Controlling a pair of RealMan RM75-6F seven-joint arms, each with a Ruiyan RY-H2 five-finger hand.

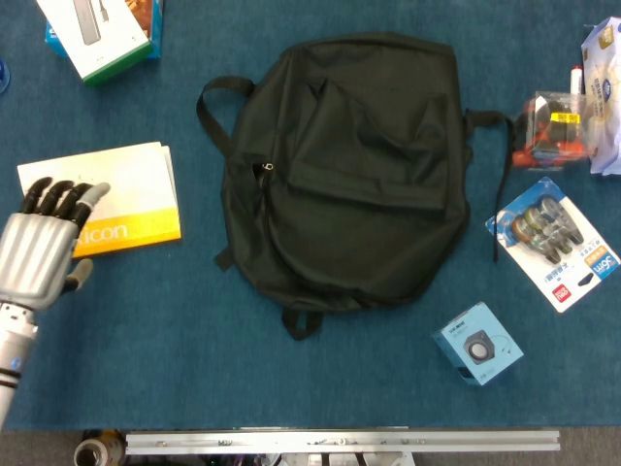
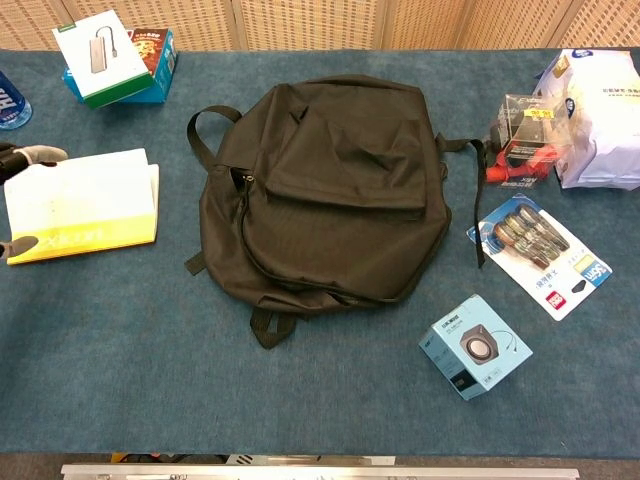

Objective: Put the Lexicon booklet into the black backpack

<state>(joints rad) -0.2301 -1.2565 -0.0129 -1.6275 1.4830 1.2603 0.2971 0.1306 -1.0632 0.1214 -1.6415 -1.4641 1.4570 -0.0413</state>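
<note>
The Lexicon booklet (image 1: 126, 194) (image 2: 90, 200), white with a yellow strip along its near edge, lies flat at the left of the blue table. The black backpack (image 1: 349, 165) (image 2: 330, 185) lies flat in the middle, a short stretch of its zip open near its left side. My left hand (image 1: 44, 248) hovers over the booklet's left end with fingers spread, covering the start of the title; in the chest view only its fingertips (image 2: 35, 155) show at the left edge. It holds nothing. My right hand is out of both views.
A white and blue box stack (image 1: 102, 34) sits at the back left. At the right lie a clear pack with red contents (image 1: 553, 131), a white bag (image 1: 604, 92), a blister pack (image 1: 555, 243) and a small blue box (image 1: 477, 343).
</note>
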